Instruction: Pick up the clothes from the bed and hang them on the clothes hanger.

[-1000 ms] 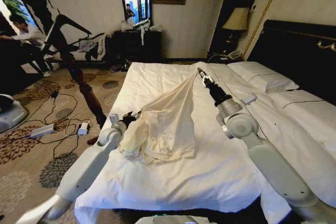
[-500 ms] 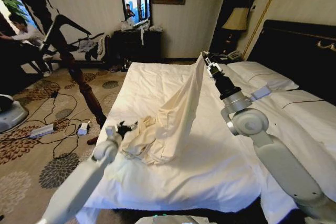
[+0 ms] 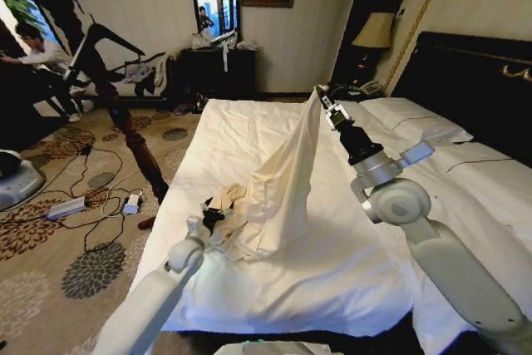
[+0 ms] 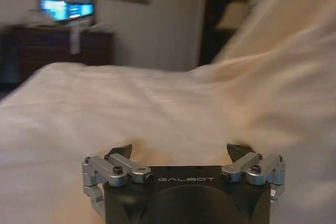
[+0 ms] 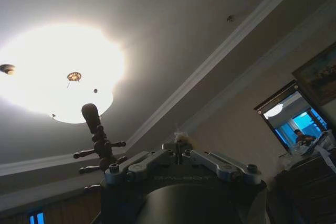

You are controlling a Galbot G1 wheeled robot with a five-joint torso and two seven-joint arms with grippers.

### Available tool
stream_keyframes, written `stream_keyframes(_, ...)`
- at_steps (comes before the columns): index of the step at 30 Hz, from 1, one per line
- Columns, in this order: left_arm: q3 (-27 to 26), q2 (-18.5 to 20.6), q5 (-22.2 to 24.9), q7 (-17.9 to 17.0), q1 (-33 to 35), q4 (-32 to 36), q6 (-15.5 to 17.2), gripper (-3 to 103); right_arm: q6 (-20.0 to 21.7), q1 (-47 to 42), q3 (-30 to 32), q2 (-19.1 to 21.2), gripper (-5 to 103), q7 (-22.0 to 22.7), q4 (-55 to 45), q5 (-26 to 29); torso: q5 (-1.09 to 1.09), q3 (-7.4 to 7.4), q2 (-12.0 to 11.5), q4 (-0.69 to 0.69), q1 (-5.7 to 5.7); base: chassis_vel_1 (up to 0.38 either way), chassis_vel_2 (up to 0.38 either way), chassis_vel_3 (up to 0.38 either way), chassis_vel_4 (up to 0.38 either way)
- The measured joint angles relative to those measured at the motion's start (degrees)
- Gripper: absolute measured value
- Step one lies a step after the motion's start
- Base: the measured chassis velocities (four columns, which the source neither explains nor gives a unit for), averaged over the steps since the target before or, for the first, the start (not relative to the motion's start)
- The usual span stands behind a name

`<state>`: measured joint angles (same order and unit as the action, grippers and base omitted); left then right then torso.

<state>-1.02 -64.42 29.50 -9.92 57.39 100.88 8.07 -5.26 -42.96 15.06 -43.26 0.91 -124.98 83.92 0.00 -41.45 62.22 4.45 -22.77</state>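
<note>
While the bed [image 3: 274,280] spreads white across the scene, the clothes [image 3: 283,184] rise off it like a tent, long axis running from near-left hem up to far-right peak. Right gripper [image 3: 321,95] is closed tight on that peak w/ cloth pinched between fingers. Left gripper [image 3: 218,210], fingers spread & holding nothing, sits at the low bunched end, nearer it.

The left gripper [image 3: 214,215] is half lost against the bunched low end of the clothes [image 3: 278,180], so contact there can't be judged, the cloth hides the bed [image 3: 332,263] beneath, and the headboard runs off frame.
</note>
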Motion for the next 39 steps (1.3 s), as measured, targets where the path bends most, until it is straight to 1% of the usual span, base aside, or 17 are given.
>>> stream_keyframes(3, 1.74, -0.08, -1.18, 1.04, 0.77, 1.90, -0.69, 100, 0.01, -0.23, -0.07, 0.27, 0, -0.11, 0.10, -0.18, 0.00, 0.01, 0.00, 0.02, 0.00, 0.000, 0.000, 0.000, 0.000)
stream_keyframes(4, 3.08, 0.35, -2.82, 2.10, 1.87, 3.37, -1.28, 100, 0.01, -0.45, -0.10, 0.43, 0, -0.16, 0.34, -0.36, 0.00, 0.01, 0.00, 0.02, 0.01, 0.000, 0.000, 0.000, 0.000)
stream_keyframes(6, 4.69, 2.06, -5.56, 3.26, 3.99, 5.71, -2.34, 100, 0.02, -0.55, -0.23, 0.44, 0, -0.24, 1.05, -0.78, 0.02, 0.01, 0.00, 0.01, 0.01, 0.000, 0.000, 0.000, 0.000)
stream_keyframes(7, 4.69, 2.06, -5.56, 3.26, 3.99, 5.71, -2.34, 100, 0.02, -0.55, -0.23, 0.44, 0, -0.24, 1.05, -0.78, 0.02, 0.01, 0.00, 0.01, 0.01, 0.000, 0.000, 0.000, 0.000)
stream_keyframes(9, 5.49, 4.07, -8.70, 4.74, 6.90, 7.93, -3.23, 100, 0.02, 0.04, -0.65, -0.06, 0, -0.28, 2.56, -1.24, 0.01, 0.01, 0.00, -0.01, 0.01, 0.000, 0.000, 0.000, 0.000)
stream_keyframes(12, 5.84, 4.97, -10.77, 6.09, 8.82, 8.46, -3.45, 100, 0.00, 0.86, -0.97, -0.83, 0, -0.28, 3.81, -1.32, 0.01, 0.01, 0.00, 0.00, 0.01, 0.000, 0.000, 0.000, 0.000)
stream_keyframes(15, 6.02, 4.35, -11.35, 6.30, 9.83, 7.91, -3.61, 100, -0.04, 1.41, -1.31, -1.35, 0, -0.30, 4.60, -1.55, -0.01, 0.00, -0.01, 0.00, 0.00, 0.000, 0.000, 0.000, 0.000)
stream_keyframes(18, 4.78, 3.87, -11.24, 6.34, 10.11, 8.44, -3.94, 100, -0.08, 1.13, -1.32, -1.14, 0, -0.63, 4.71, -1.82, -0.02, 0.00, -0.01, 0.00, 0.01, 0.000, 0.000, 0.000, 0.000)
stream_keyframes(20, -0.10, 3.16, -7.51, 6.24, 9.21, 11.74, -4.44, 100, -0.30, -0.84, -0.77, 0.07, 0, -2.97, 4.45, -2.08, -0.02, 0.00, -0.01, 0.01, 0.01, 0.000, 0.000, 0.000, 0.000)
stream_keyframes(21, -0.10, 3.16, -7.51, 6.24, 9.21, 11.74, -4.44, 100, -0.30, -0.84, -0.77, 0.07, 0, -2.97, 4.45, -2.08, -0.02, 0.00, -0.01, 0.01, 0.01, 0.000, 0.000, 0.000, 0.000)
stream_keyframes(24, -6.06, 3.43, 0.69, 5.06, 4.60, 13.65, -3.29, 100, -0.64, -2.99, -0.41, 1.29, 0, -5.68, 2.69, -2.32, 0.02, 0.00, -0.01, 0.03, 0.01, 0.000, 0.000, 0.000, 0.000)
stream_keyframes(25, -6.06, 3.43, 0.69, 5.06, 4.60, 13.65, -3.29, 100, -0.64, -2.99, -0.41, 1.29, 0, -5.68, 2.69, -2.32, 0.02, 0.00, -0.01, 0.03, 0.01, 0.000, 0.000, 0.000, 0.000)
stream_keyframes(27, -7.37, 3.69, 2.37, 4.64, 0.68, 11.38, -2.84, 100, -0.71, -3.54, -0.80, 1.84, 0, -6.89, 1.31, -2.37, 0.01, 0.01, -0.01, 0.00, 0.01, 0.000, 0.000, 0.000, 0.000)
stream_keyframes(30, -6.84, 3.34, 2.58, 4.62, -2.71, 8.05, -2.73, 100, -0.71, -3.90, -1.37, 2.34, 0, -7.98, 0.30, -2.46, -0.01, 0.00, -0.01, 0.00, 0.00, 0.000, 0.000, 0.000, 0.000)
stream_keyframes(34, -3.69, 0.49, 1.66, 4.74, -8.30, 0.02, -2.34, 100, -0.28, -5.63, -2.56, 4.32, 0, -10.18, -2.32, -3.27, 0.00, 0.01, -0.01, 0.05, 0.00, 0.000, 0.000, 0.000, 0.000)
stream_keyframes(37, -2.12, -0.53, 0.58, 5.11, -7.86, -1.63, -2.09, 100, -0.16, -5.23, -3.63, 4.65, 0, -10.46, -2.66, -3.53, 0.00, 0.00, -0.01, 0.03, 0.00, 0.000, 0.000, 0.000, 0.000)
stream_keyframes(39, 0.14, -1.08, -0.67, 5.32, -6.32, -2.03, -2.03, 100, -0.15, -4.33, -4.29, 4.65, 0, -10.53, -2.70, -3.54, 0.00, 0.00, -0.01, -0.03, 0.00, 0.000, 0.000, 0.000, 0.000)
